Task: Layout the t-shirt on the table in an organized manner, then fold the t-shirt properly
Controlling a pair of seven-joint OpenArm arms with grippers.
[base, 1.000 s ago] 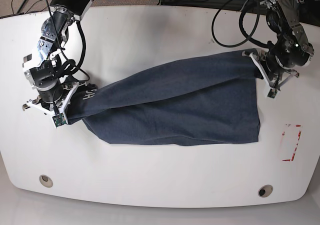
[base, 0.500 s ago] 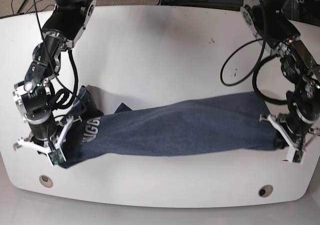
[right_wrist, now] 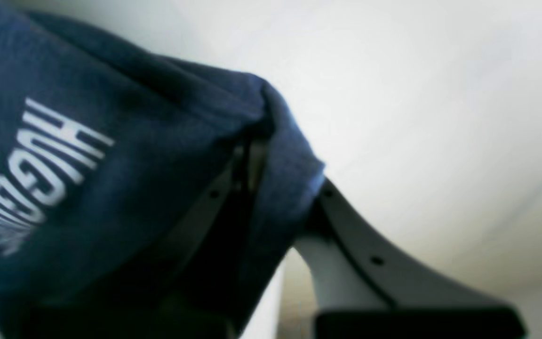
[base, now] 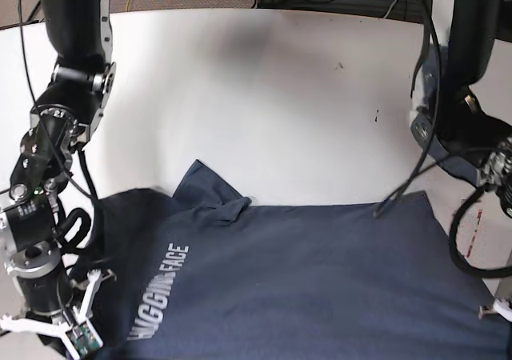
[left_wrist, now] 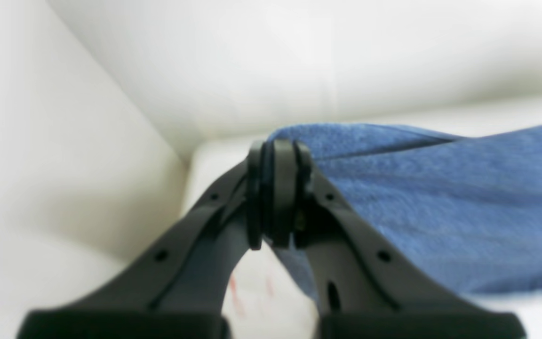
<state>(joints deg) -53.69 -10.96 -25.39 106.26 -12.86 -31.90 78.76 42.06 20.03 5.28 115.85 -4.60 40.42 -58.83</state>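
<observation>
The navy t-shirt (base: 296, 280) is hanging spread out in the air above the near half of the white tabletop (base: 264, 96), one sleeve sticking up beside the collar. White lettering on it is reading "HUGGING FACE" (base: 160, 304). The left end effector (left_wrist: 275, 197) is clenching its hem; the right end effector (right_wrist: 271, 155) is pinching its shoulder fabric.

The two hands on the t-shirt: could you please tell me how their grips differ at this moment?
The right hand pinches the t-shirt near its white lettering, while the left hand pinches a plain edge with no print. Cloth drapes over and hides most of the right hand's fingers, while the left hand's fingers show clearly, with cloth beside them only. Both are shut on the fabric.
</observation>
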